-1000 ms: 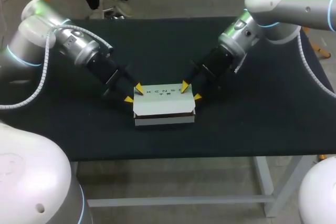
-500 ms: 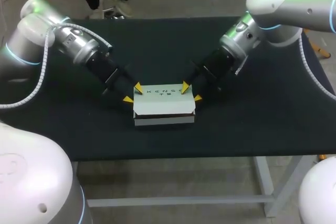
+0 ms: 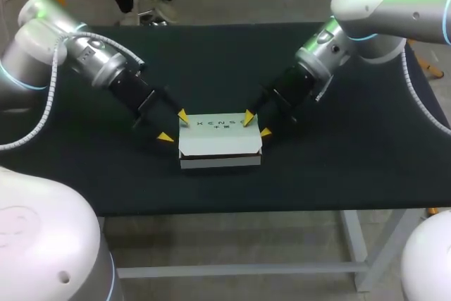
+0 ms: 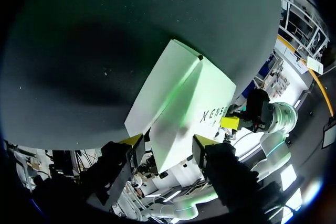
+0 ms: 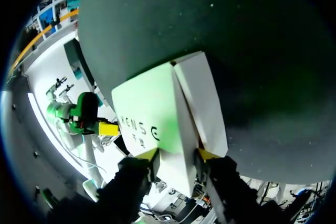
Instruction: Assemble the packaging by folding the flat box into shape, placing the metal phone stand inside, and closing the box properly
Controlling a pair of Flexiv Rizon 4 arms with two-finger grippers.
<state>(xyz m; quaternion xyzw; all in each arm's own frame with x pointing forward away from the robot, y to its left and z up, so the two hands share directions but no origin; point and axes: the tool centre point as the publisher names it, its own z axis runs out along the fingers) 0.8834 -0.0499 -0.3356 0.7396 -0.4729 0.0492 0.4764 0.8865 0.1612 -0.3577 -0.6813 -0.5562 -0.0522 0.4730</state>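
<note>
white cardboard box (image 3: 220, 140), head view: folded into shape with the lid down, in the middle of the dark table (image 3: 352, 160); a thin dark seam runs along its near face.
left gripper (image 3: 173, 126), head view: at the box's far left corner with fingers spread; one tip is on the far edge, the other stands just clear of the left side, so it holds nothing.
right gripper (image 3: 256, 124), head view: at the far right corner, one tip on the far edge, the other against the right side.
box (image 4: 184, 103), left wrist view: its end sits between the parted fingers of the left gripper (image 4: 168, 142); the other arm's yellow tip shows at the box's far corner.
box (image 5: 163, 114), right wrist view: its corner ridge runs in between the fingers of the right gripper (image 5: 178, 155); both tips look pressed to it, one on the top face and one on the side wall, pinching across the corner.
metal phone stand: seen in no view; whether it is inside cannot be told.
risk, lid: if that near seam means the tuck flap is not fully home, the lid could spring up once the tips lift off.
risk, slide: with only one arm holding, a push from either side could skid or turn the light box on the table.
risk, crush: a squeeze across one corner could dent the thin card or skew the walls.
</note>
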